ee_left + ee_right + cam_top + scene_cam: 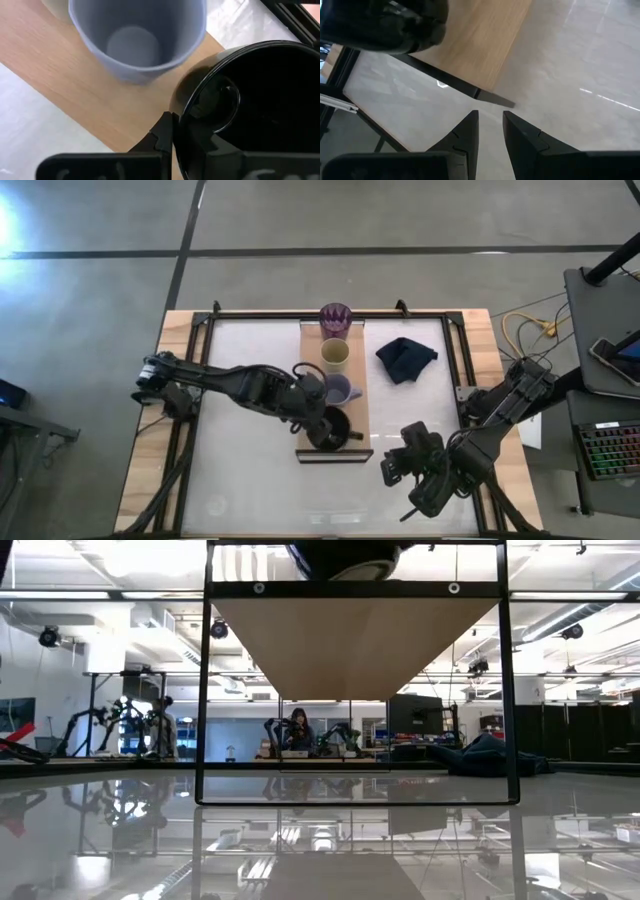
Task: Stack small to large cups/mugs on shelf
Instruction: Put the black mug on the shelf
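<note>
On the light-wood shelf (310,350) stand, from far to near, the purple tumbler (335,318), the beige cup (335,356), the lavender-blue mug (340,389) and the black mug (335,430). All stand upright on their bases. My left gripper (318,420) is shut on the black mug (260,100), with the lavender-blue mug (137,40) just beyond it. My right gripper (395,470) hovers over the white tabletop near the shelf's near right corner, its fingers (490,125) close together and holding nothing. My left gripper holds the black mug by its wall at the rim (182,107), on the side toward the table's left. One finger (162,135) lies outside the wall. The other finger seems to be inside the mug, dark against dark. The fingers come slanting down from the left; the mug is upright.
A dark navy cloth (405,358) lies on the tabletop to the right of the shelf. The shelf (350,640) is raised on a black frame (203,690). A black frame edges the tabletop (250,470), which has open room to the left and near side.
</note>
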